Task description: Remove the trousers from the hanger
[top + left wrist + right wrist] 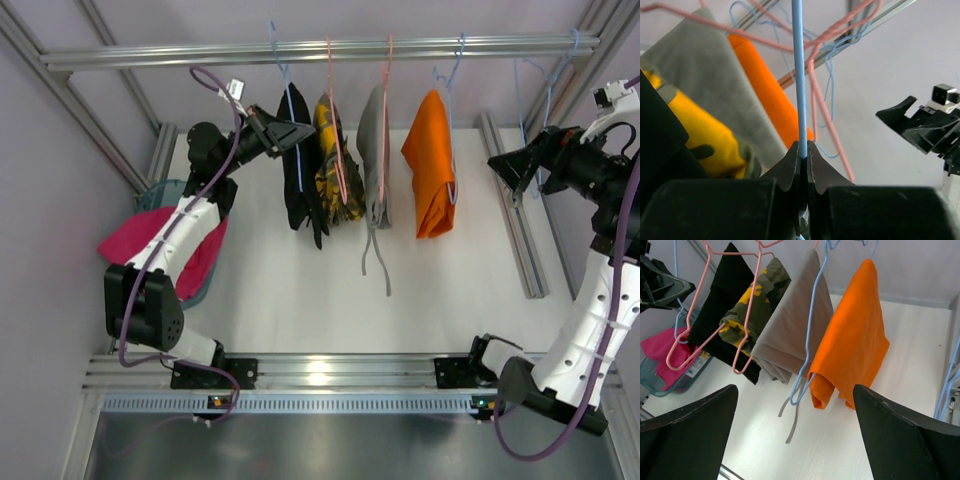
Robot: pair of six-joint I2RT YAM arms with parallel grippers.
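The black trousers (300, 185) hang folded over a blue hanger (297, 150) left of the rail's middle; they also show in the right wrist view (722, 305). My left gripper (288, 135) is shut on that hanger's thin blue bar (800, 90), with the jaws pressed on it (803, 147). The magenta-pink trousers (135, 240) lie in a teal basket (160, 192) at the far left, partly under my left arm, and show in the right wrist view (657, 347). My right gripper (508, 163) is open and empty at the right, apart from the clothes (795, 390).
Camouflage (335, 160), grey (375, 165) and orange (430, 175) garments hang on pink and blue hangers to the right of the black pair. Empty blue hangers (530, 90) hang at the rail's right end. Metal rails (510, 200) border the white table.
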